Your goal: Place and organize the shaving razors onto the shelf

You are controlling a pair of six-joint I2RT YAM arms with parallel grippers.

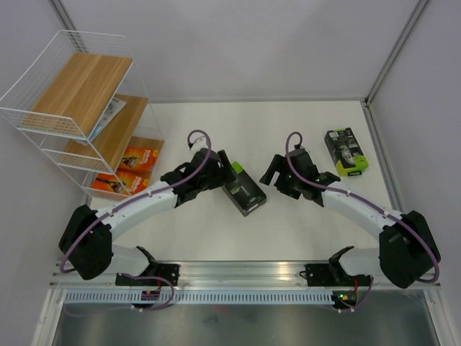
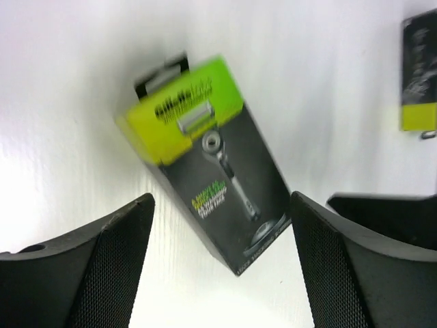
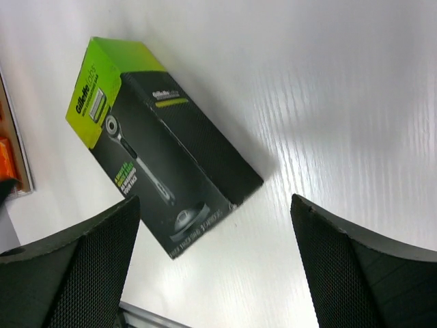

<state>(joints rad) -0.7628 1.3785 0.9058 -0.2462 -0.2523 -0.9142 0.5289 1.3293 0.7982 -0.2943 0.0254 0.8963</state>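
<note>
Closest to the top camera are the two arm bases, fixed at the near edge of the white surface. Both arms bend toward the middle of it. There the first black razor box, with a lime-green top, lies flat and turned at an angle between the two hands.

The left hand is just beside the green end of this box. In its wrist view the left fingers are spread wide, and the box rests on the surface between and beyond them, so this hand is released. The right hand is near the other side of the same box and apart from it. It is also released, with the right fingers standing wide.

The second black razor box lies well apart, at the far right of the surface.

The shelf stands in the far left corner. One orange box and the other orange box lie side by side on its lowest board. The flat white-blue pack lies on the middle board.
</note>
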